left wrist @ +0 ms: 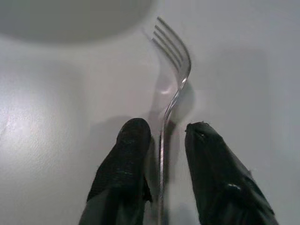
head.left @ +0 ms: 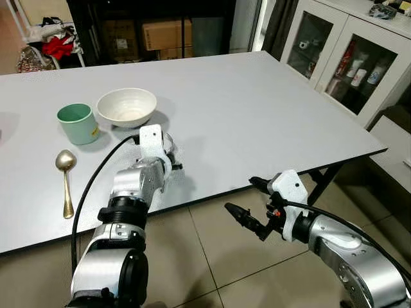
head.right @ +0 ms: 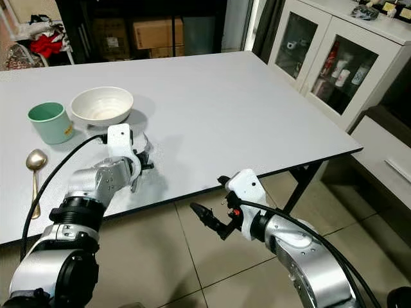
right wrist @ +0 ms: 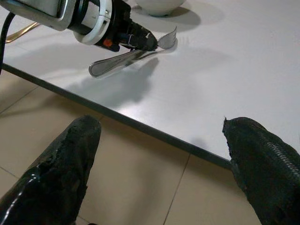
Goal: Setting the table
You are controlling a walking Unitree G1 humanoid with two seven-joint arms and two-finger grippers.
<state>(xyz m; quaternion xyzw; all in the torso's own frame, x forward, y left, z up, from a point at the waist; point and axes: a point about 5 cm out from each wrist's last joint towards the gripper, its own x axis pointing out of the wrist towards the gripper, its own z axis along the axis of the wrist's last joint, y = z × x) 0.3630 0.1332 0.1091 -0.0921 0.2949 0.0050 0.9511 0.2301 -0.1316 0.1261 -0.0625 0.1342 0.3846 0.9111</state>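
My left gripper is low over the grey table, just in front of the white bowl, and is open over a silver fork. The fork lies on the tabletop with its tines toward the bowl, casting a shadow. A green cup stands left of the bowl. A gold spoon lies in front of the cup. My right gripper is open and holds nothing, off the table's near edge and over the floor tiles.
A white glass-door cabinet with bottles stands right of the table. Dark shelves with cardboard boxes are behind it. A table leg shows at the near right corner. The right half of the tabletop is bare.
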